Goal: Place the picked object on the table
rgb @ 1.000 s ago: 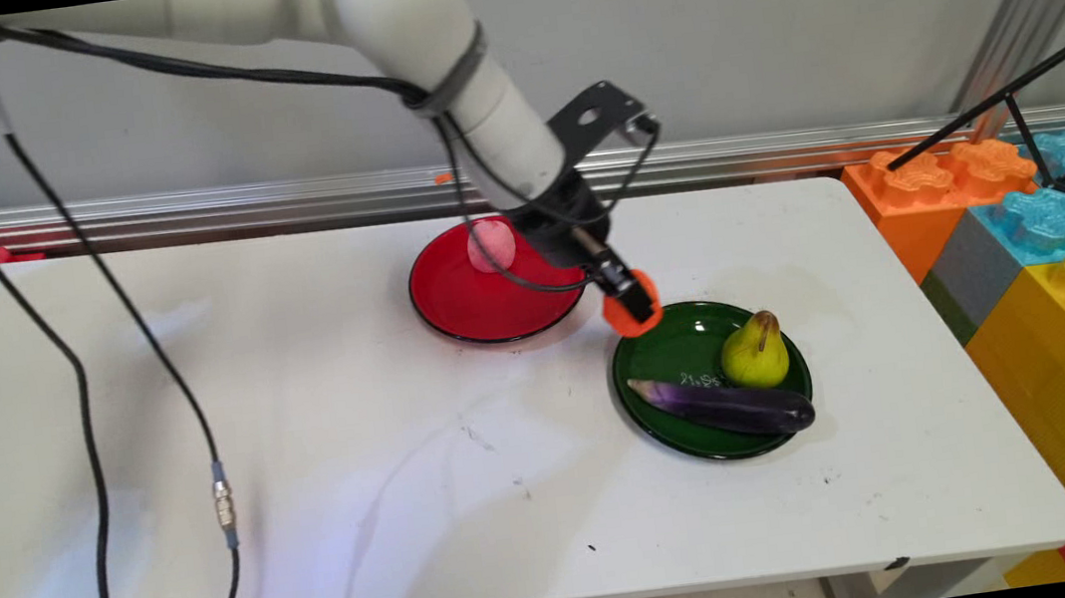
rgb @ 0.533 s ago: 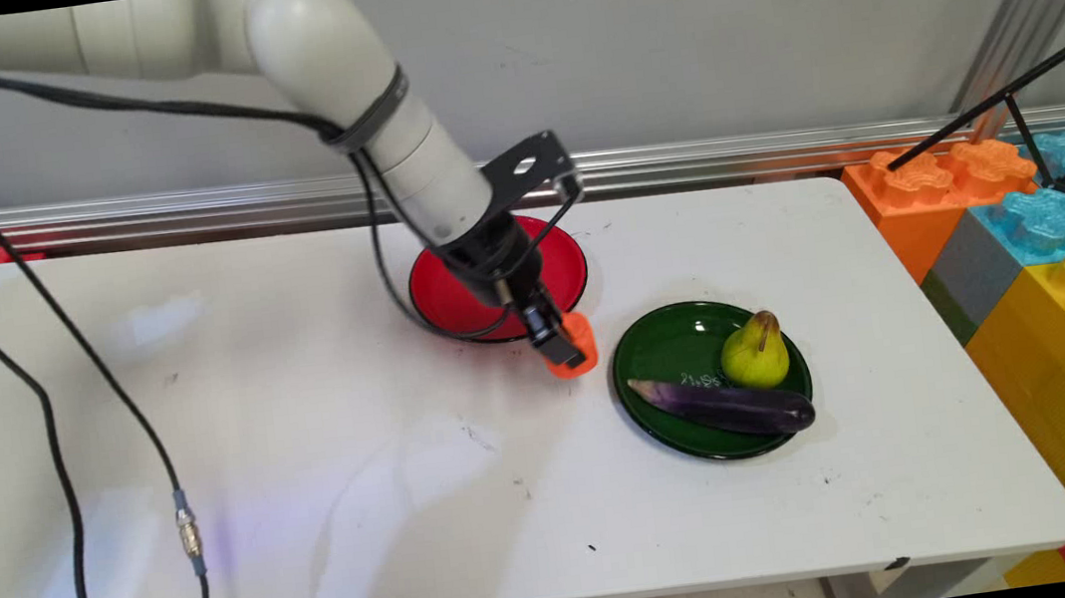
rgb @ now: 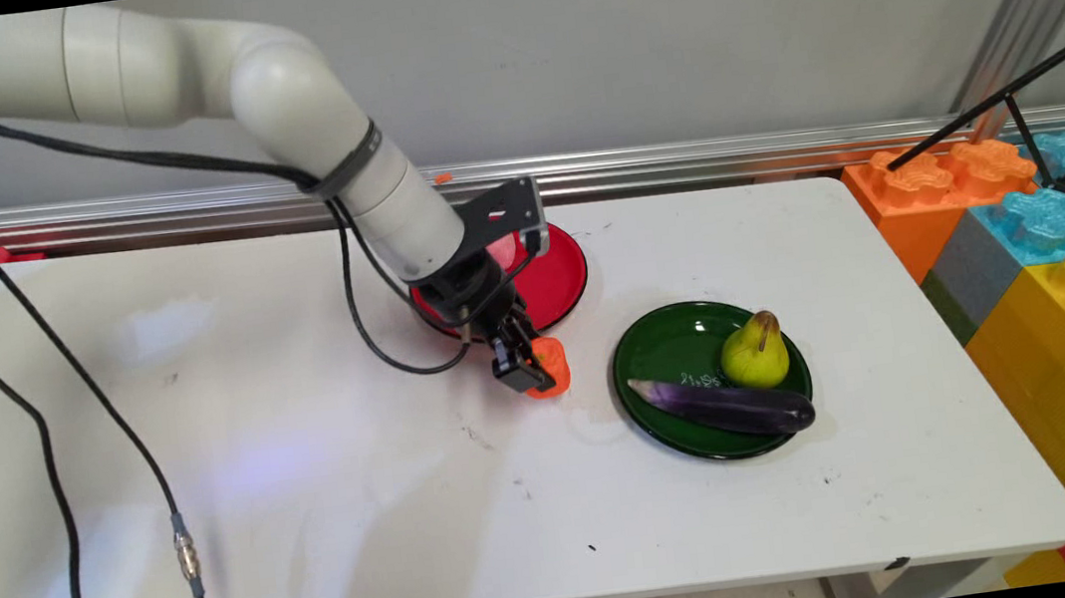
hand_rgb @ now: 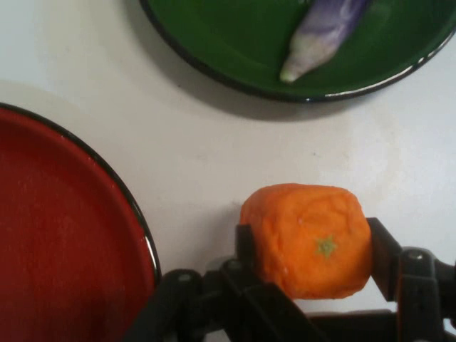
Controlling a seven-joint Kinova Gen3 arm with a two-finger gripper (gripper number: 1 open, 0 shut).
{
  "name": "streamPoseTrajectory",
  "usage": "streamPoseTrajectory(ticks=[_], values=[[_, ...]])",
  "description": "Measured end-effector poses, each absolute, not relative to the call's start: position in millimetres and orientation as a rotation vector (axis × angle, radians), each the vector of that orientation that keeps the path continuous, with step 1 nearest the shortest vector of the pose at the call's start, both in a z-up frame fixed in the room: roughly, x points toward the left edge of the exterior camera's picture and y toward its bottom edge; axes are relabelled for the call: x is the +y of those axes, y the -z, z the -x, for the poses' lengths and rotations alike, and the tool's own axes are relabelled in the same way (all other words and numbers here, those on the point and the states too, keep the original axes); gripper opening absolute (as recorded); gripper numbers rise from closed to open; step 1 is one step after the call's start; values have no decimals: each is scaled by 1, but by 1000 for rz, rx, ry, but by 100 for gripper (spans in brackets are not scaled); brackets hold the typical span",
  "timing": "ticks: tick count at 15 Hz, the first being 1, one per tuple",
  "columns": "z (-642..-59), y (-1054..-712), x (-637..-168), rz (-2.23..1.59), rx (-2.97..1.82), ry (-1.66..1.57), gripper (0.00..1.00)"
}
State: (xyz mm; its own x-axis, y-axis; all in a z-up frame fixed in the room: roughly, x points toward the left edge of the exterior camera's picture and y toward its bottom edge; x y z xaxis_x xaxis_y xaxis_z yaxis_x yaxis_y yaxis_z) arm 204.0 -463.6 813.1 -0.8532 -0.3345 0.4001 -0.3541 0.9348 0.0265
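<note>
A white table (rgb: 313,484) was seen, with bright toy blocks (rgb: 1040,261) stacked at its right end. A white arm (rgb: 313,133) was stretched in from the left, and black cables (rgb: 54,414) were hung from it.

A red plate (rgb: 555,276) was set far on the table, partly hidden by the arm. A pink thing (rgb: 502,250) was seen on it, but what it was could not be told. A green plate (rgb: 669,354) was set to the right and nearer. A long purple eggplant (rgb: 725,407) was laid on its near side, and a yellow-green pear (rgb: 756,354) was stood just behind it.

The gripper (rgb: 529,370) was held low between the two plates, nearer the red one. Its two fingers were pressed on the sides of a small orange fruit (hand_rgb: 310,239), so the fruit was clamped tight. The fruit was kept over bare table, just near and right of the red plate. Whether the table was touched by it could not be told.

For a good hold, the squeeze should be kept even and gentle, because the fruit looked soft and round. It could be squashed or could slip out. The arm should be moved slowly, and both plate rims should be kept clear of.
</note>
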Motion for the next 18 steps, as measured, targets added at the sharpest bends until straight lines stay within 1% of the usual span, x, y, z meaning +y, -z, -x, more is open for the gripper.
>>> streamPoseTrajectory(ticks=[7,18], values=[[-217,-792,-462,-362,-2684,-103,0],[-225,-780,-456,-244,-2662,-125,0]])
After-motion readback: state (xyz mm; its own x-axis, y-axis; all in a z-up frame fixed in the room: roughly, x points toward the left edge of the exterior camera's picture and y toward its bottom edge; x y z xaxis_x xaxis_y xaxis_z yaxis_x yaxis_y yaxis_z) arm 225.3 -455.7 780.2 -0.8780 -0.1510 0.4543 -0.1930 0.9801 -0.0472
